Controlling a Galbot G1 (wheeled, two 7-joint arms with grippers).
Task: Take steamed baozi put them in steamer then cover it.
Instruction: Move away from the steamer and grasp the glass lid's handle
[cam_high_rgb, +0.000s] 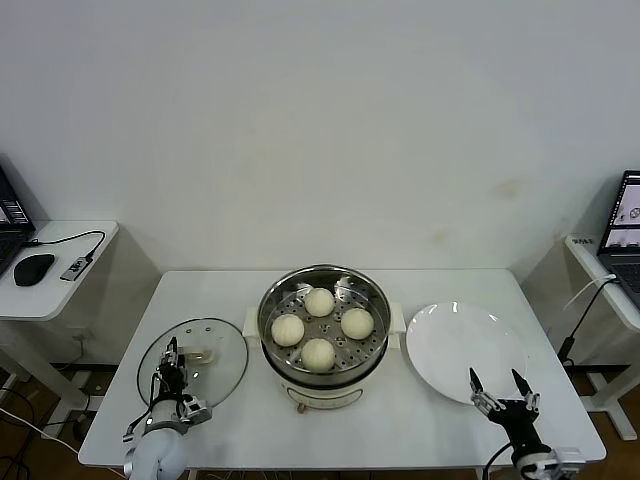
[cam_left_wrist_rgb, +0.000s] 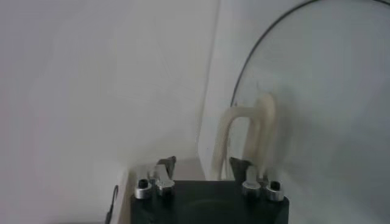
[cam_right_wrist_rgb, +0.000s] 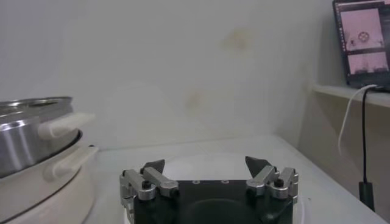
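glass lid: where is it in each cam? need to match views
Head view: lid lies flat on the table, lower left, beside the steamer, with the left gripper at its handle.
Left wrist view: lid fills the right side, its cream handle just ahead of the left gripper.
Right wrist view: lid not in it.
Shared landmark: the cream handle, seen in the head and left wrist views.
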